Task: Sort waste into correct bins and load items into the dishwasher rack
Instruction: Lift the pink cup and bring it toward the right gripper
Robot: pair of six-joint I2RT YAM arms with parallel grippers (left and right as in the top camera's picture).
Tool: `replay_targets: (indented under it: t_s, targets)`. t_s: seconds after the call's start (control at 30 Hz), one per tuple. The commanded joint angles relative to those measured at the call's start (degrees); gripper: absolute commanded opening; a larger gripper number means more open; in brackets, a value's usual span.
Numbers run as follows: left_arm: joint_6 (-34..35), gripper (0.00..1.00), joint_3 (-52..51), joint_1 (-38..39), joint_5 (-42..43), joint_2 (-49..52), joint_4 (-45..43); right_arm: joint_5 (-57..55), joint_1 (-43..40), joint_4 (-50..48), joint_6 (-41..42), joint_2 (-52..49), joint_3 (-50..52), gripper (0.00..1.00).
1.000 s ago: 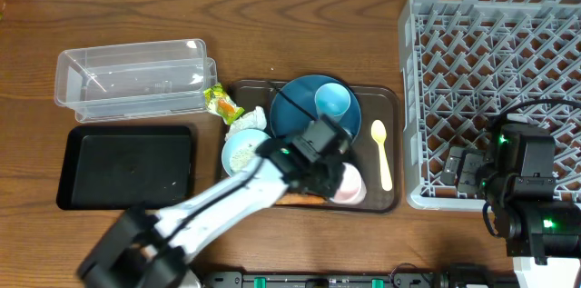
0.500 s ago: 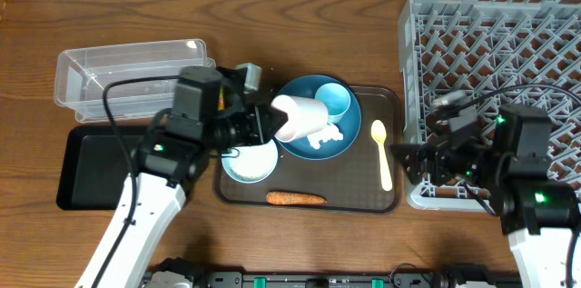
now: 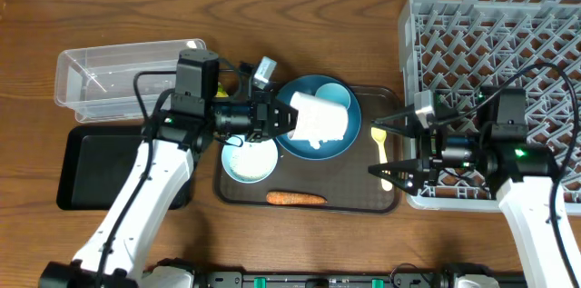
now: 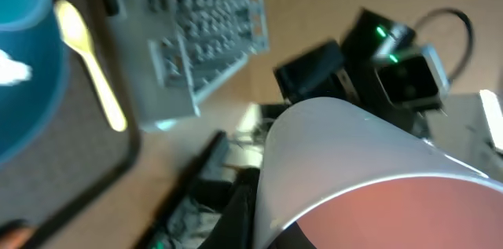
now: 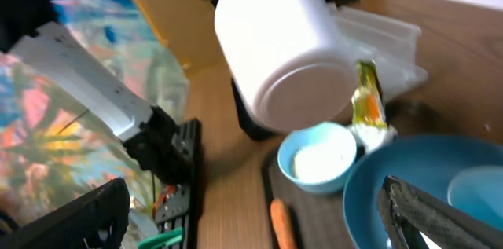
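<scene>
- The rack (image 3: 490, 34), to the right of the brown tray (image 3: 349, 193), holds no tableware, and the clear tub (image 3: 127, 50) and black tray (image 3: 118, 165) to its left look empty. By that showing, the job is near its start.
- Waste not yet sorted: the carrot (image 3: 295, 199) along the brown tray's near edge, the wrapper (image 5: 365, 101) at its far left corner, and white scraps (image 3: 320, 142) on the plate (image 3: 289, 141).
- Dishes not yet loaded: the plate and cup (image 3: 336, 95) in the brown tray's middle, the spoon (image 3: 379, 131) at its right side, and the bowl of grains (image 3: 250, 161) at its left.
- The left gripper (image 3: 275, 117) is clamped on the white cup (image 3: 320, 118). It holds the cup tipped on its side above the plate, probably to empty it.
- The right gripper (image 3: 375, 148) hangs over the spoon with its jaws wide apart, holding nothing. Whether it touches the spoon I cannot tell.
</scene>
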State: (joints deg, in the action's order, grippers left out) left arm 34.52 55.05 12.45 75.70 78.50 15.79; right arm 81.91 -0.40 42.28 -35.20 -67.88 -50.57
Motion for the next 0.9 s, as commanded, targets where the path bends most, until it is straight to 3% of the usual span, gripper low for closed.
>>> replay_targets:
  t_s: [0.0, 0.2, 0.27, 0.63, 0.87]
  targets:
    - [0.31, 0.06, 0.74, -0.11, 7.45, 0.85, -0.55, 7.17, 0.83, -1.73, -3.23, -2.36, -1.07, 0.99]
    - [0.31, 0.06, 0.74, 0.57, 7.41, 0.92, -1.77, 7.21, 2.19, -7.28, -3.21, -4.5, -1.07, 0.9]
    - [0.28, 0.06, 0.74, 1.53, 6.82, 0.92, -1.99, 7.04, 3.02, -9.4, -3.17, -4.96, -1.07, 0.99]
    - [0.33, 0.06, 0.74, 5.99, 0.0, 0.92, -2.56, 7.02, 4.02, -12.11, -2.54, -6.38, -1.07, 0.99]
    - [4.87, 0.06, 0.74, 8.55, -4.83, 0.92, -6.95, 6.95, 5.44, -15.21, 0.87, -6.51, -1.07, 0.99]
